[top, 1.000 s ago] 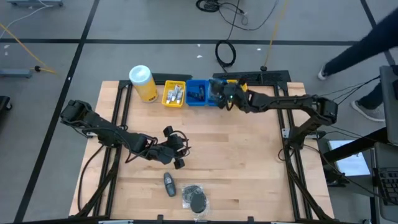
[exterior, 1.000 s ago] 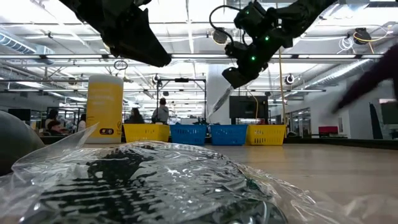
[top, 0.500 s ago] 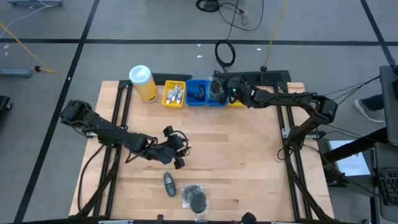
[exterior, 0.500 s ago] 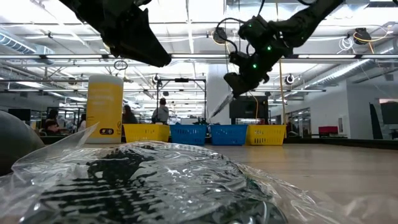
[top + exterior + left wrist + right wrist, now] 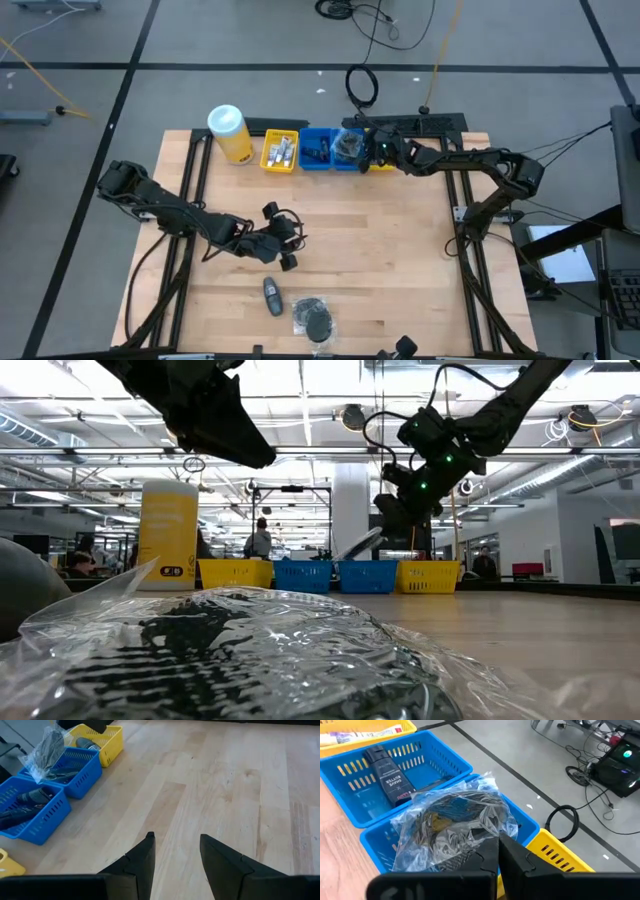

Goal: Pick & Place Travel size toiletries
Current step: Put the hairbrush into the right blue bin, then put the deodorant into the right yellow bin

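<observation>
Right pincer (image 5: pixel 498 851) has sunk lower over the far row of bins since a second ago; it is clamped on a clear-bagged black puff (image 5: pixel 452 827) hanging above the second blue bin (image 5: pixel 385 840). Left pincer (image 5: pixel 176 851) unchanged, part open, empty, above bare desk (image 5: pixel 225 780). Grey bottle (image 5: pixel 271 295) and another bagged puff (image 5: pixel 315 318) lie nearer the desk's front edge.

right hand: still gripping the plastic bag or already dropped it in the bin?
Gripping. The right hand is shut on the plastic bag, which hangs over the second blue bin, not yet lying inside.

bins (image 5: pixel 320 150) crowd far edge, table (image 5: pixel 400 260) centre open
</observation>
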